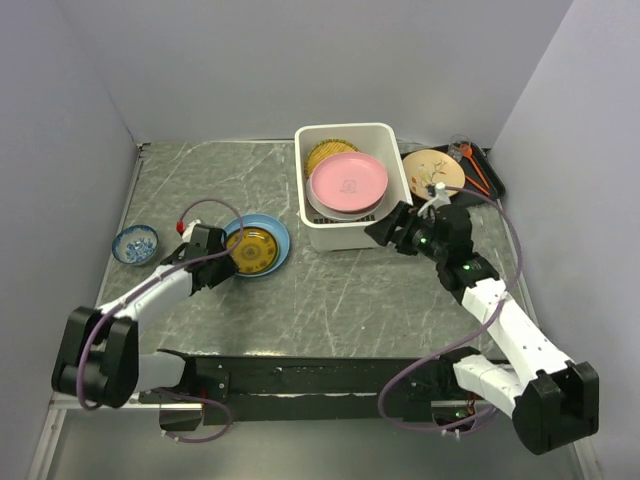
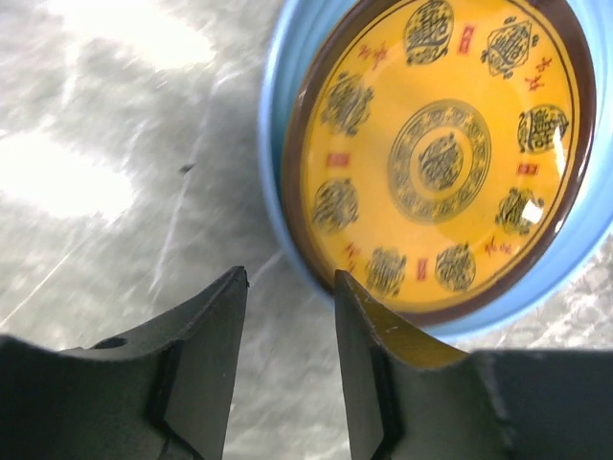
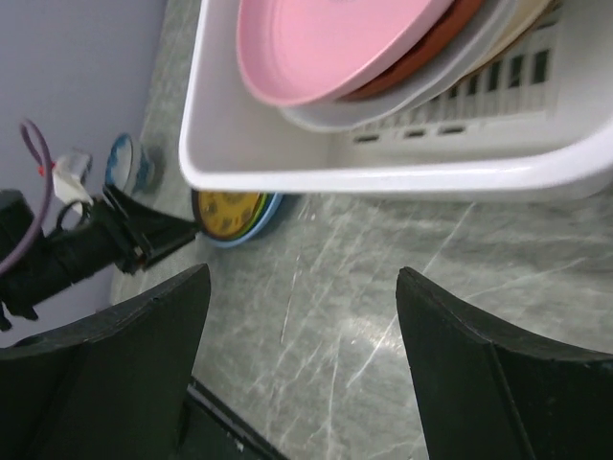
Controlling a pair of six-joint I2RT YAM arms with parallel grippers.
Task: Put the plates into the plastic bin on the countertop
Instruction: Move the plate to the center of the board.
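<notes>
A yellow plate with dark round emblems (image 1: 252,248) lies on a blue plate (image 1: 278,240) on the countertop (image 1: 330,300), left of the white plastic bin (image 1: 345,232). In the bin a pink plate (image 1: 348,180) tops a stack, and a yellow lattice plate (image 1: 323,153) leans behind it. My left gripper (image 1: 226,253) is open at the blue plate's left rim; in the left wrist view (image 2: 289,283) only countertop shows between the fingers, beside the blue plate (image 2: 278,206). My right gripper (image 1: 384,232) is open and empty at the bin's front right corner (image 3: 383,177).
A cream plate with a branch (image 1: 432,170) lies on a black tray (image 1: 490,172) right of the bin. A small blue patterned bowl (image 1: 135,244) sits at the far left. Grey walls close in three sides.
</notes>
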